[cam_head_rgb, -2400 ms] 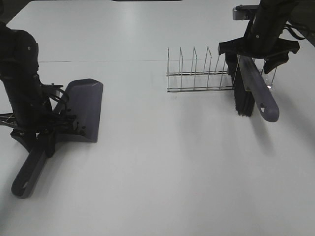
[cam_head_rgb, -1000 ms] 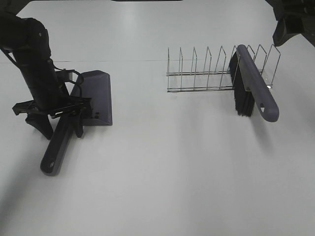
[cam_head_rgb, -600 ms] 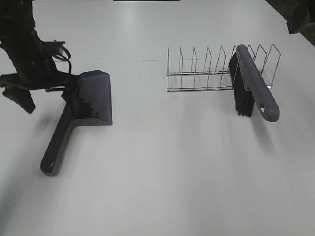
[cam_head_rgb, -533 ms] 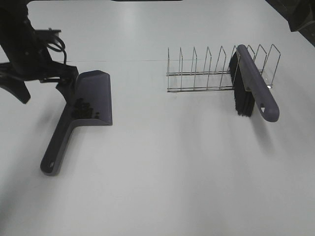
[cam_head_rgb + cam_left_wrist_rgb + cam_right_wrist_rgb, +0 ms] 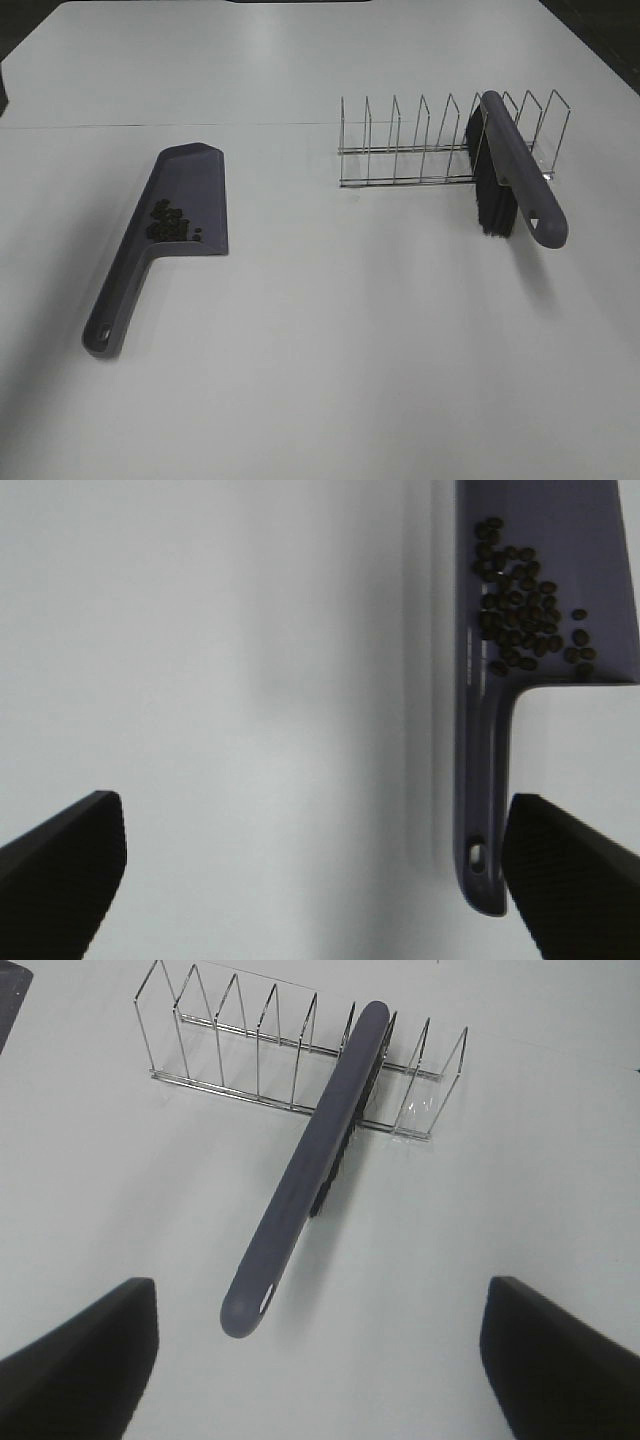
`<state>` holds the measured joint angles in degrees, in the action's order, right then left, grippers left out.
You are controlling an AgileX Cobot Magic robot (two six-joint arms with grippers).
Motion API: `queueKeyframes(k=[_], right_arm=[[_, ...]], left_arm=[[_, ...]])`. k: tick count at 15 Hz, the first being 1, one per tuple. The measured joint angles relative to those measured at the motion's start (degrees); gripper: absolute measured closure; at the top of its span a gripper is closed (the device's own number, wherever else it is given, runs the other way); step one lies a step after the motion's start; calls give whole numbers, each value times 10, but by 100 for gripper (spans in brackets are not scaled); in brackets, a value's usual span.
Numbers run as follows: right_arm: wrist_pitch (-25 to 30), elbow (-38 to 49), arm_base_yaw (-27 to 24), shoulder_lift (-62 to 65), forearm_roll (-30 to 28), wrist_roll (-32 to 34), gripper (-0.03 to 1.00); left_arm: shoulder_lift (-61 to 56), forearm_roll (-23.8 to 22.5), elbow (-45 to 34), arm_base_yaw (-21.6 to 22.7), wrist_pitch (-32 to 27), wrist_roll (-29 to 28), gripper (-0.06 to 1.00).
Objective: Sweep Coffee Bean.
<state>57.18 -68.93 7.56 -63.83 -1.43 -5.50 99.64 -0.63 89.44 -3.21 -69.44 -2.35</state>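
Left gripper wide open, nothing held: two dark fingers spread far apart at the two edges of the left wrist view, only bare white table and the end of the dustpan's handle in the gap. Coffee beans heaped in the pan of the purple dustpan, ahead of the fingers and over toward the one nearer the dustpan; handle pointing back at that finger, its end with the hanging hole close beside the tip, contact impossible to judge. Most beans bunched against the pan's side wall near the start of the handle, a few strays lying a little apart. From the high camera, dustpan flat on the table with the beans in a small dark cluster at the handle end of the pan. Right gripper likewise spread wide and empty, its fingers dark at the two lower corners of the right wrist view. Brush ahead of and between those fingers, well apart from both, handle end nearest them, head leaning in the wire rack with black bristles turned down. In the high view, brush propped in a slot near one end of the rack, handle jutting out over the table. Neither gripper visible from the high camera.
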Motion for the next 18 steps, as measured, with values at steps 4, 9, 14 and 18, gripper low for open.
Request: queueKeyframes(k=[4, 9, 14, 18], right_arm=[[22, 0, 0, 60, 18, -11, 20], [53, 77, 0, 155, 22, -11, 20], [53, 256, 0, 292, 23, -11, 20], [53, 382, 0, 416, 25, -11, 20]], left_arm=[[-97, 0, -92, 18, -2, 0, 0], [-311, 17, -320, 18, 51, -3, 0], [-506, 17, -453, 18, 50, -5, 0], [-676, 17, -515, 18, 17, -5, 0]])
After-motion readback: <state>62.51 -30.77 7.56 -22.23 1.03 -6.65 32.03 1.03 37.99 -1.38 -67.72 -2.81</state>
